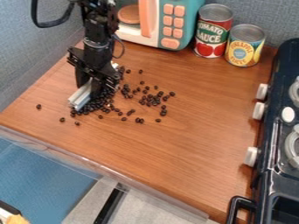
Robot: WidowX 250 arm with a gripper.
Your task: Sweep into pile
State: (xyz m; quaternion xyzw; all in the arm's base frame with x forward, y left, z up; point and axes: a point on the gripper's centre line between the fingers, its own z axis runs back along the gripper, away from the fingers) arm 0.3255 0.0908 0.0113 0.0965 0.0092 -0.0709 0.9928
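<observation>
Gripper: closed about pale blade | Dark beans: heaped beside blade, strewn beyond it on table | Handling: beans probably light, hard, prone to roll; blade seemingly stiff, best held mid-length, edge low

A teal, white and orange toy microwave with orange buttons stands at 12 o'clock on the brown wood-grain worktop. At 1 o'clock are two cylindrical metal cans: a red-and-green labelled one near the microwave and, just beside it toward 2 o'clock, a shorter yellow-and-blue labelled one. The dark toy stove runs from 2 to 5 o'clock, with white knobs along its near-left side and a curved black handle at 5 o'clock. Grey-blue fabric panels rise behind the worktop.
</observation>
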